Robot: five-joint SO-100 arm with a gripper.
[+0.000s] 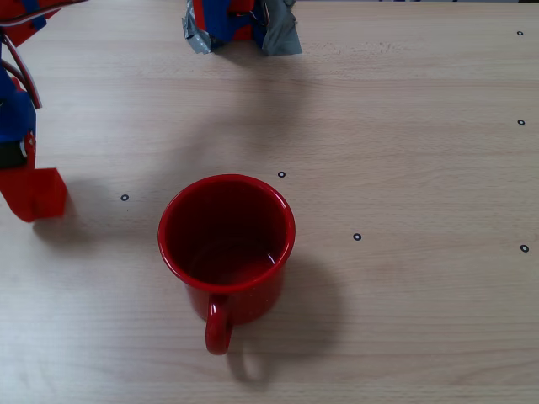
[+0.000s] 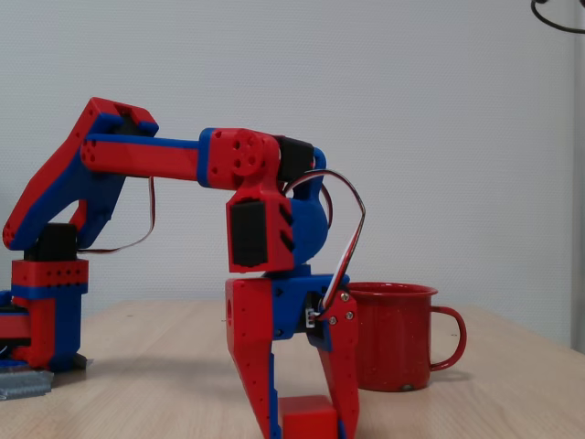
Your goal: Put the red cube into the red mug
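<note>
Jaws closing on red cube w/ tips down at tabletop, left of red mug in overhead view; mug upright, nothing inside.

In a fixed view the red and blue arm is seen folded: the upper link is raised from the base at the left, the forearm is held level, and the wrist is bent straight down. The gripper is pointed at the table, its two red fingers closing around the red cube between them.
</note>
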